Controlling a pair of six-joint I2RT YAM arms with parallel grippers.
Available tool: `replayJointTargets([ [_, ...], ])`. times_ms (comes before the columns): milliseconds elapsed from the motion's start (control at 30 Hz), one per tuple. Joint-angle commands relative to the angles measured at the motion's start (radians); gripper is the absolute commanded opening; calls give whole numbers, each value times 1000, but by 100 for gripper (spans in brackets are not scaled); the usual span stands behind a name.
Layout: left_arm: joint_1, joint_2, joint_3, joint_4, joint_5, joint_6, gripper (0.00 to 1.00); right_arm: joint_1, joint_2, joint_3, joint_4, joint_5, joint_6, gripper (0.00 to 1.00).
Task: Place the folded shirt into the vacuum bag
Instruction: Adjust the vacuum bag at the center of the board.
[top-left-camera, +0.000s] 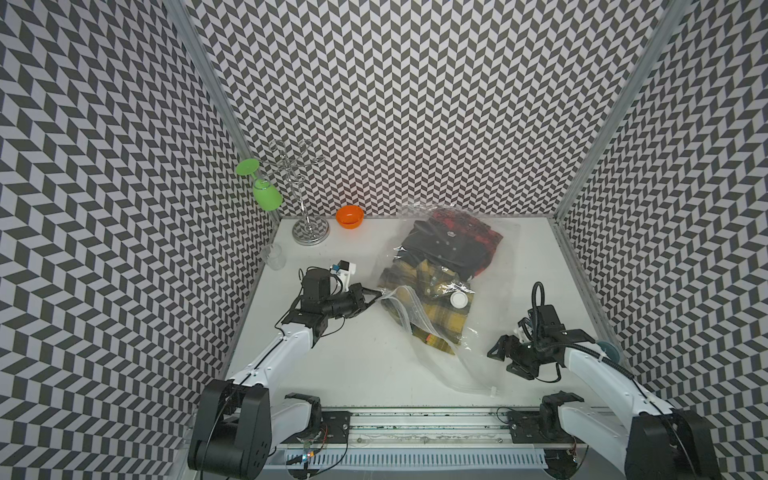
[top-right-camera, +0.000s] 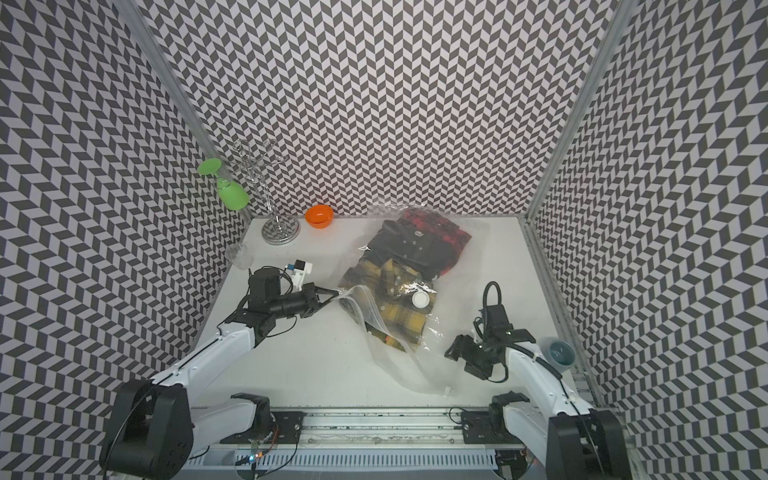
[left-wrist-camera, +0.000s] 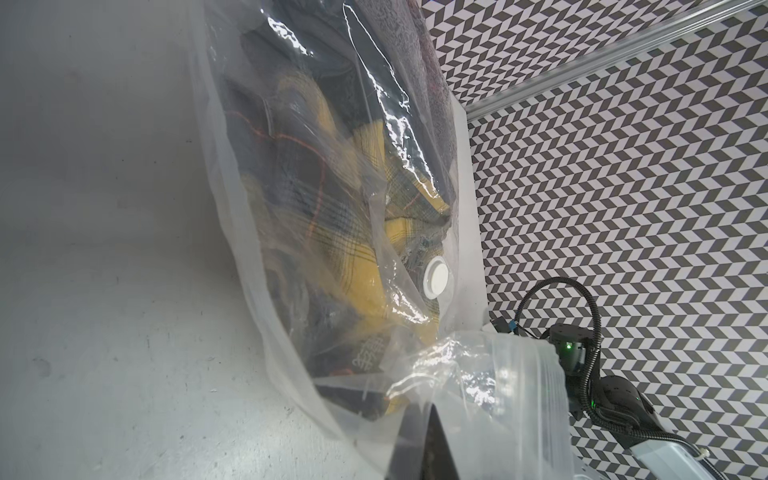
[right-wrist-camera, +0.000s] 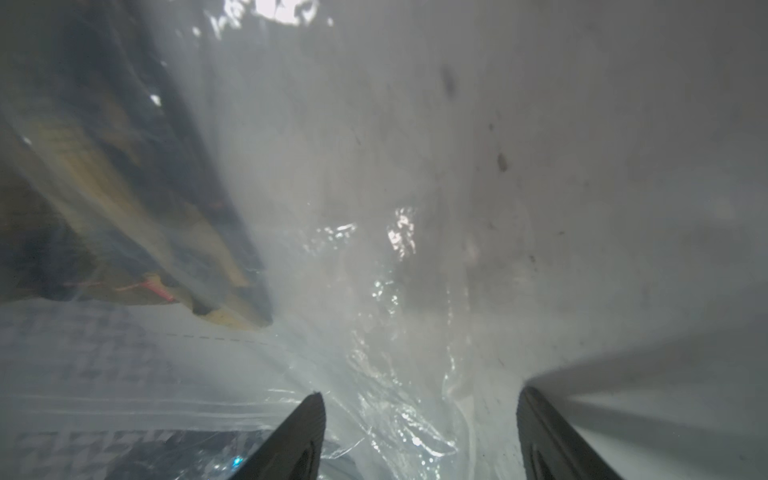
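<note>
Jaws of the left gripper (top-left-camera: 371, 296) are clenched on the vacuum bag's (top-left-camera: 469, 370) mouth flap at its nine o'clock, probably to hold it open. The folded shirt (top-left-camera: 446, 322) lies inside. At four o'clock, the right gripper (top-left-camera: 500, 351) hangs released over the plastic.

Left tool (top-left-camera: 372, 293) pinched closed, right tool (right-wrist-camera: 422, 392) spread apart, held low

Grey-and-white chevrons are covering the walls (top-left-camera: 415, 104). Through the clear vacuum bag (top-left-camera: 401, 297) at centre, a yellow-and-black plaid shirt (top-left-camera: 432, 316), a black shirt (top-left-camera: 444, 249) and a red-and-black checked shirt (top-left-camera: 457, 220) are showing — its valve (top-left-camera: 459, 299) is gleaming white. Left of centre, a bowl (top-left-camera: 350, 216) is glowing orange, a wine glass (top-left-camera: 266, 195) green.
</note>
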Motion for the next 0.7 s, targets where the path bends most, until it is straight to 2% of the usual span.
replayJointTargets([
  [0, 9, -30, 16, 21, 7, 15, 0, 5, 15, -34, 125, -87, 58, 67],
  [100, 9, -45, 19, 14, 2, 9, 0, 5, -6, -40, 217, -190, 142, 49],
  [167, 10, -56, 37, 9, -1, 6, 0, -6, -43, -28, 259, -237, 203, 23],
  [233, 26, -68, 73, 5, -4, -9, 0, -36, -84, 21, 269, -256, 237, 9],
  [300, 48, -71, 131, 3, -5, -32, 0, -74, -80, 132, 232, -278, 230, 0],
  [367, 73, -51, 211, 10, -2, -53, 0, -78, -12, 291, 192, -308, 212, 0],
  [467, 108, 26, 380, 50, -1, -114, 0, -112, 57, 532, 276, -319, 309, 0],
  [567, 145, 135, 599, 83, 38, -197, 0, -197, 169, 841, 317, -397, 379, 0],
  [667, 173, 214, 840, 39, 48, -238, 0, -232, 272, 1126, 304, -390, 415, 0],
])
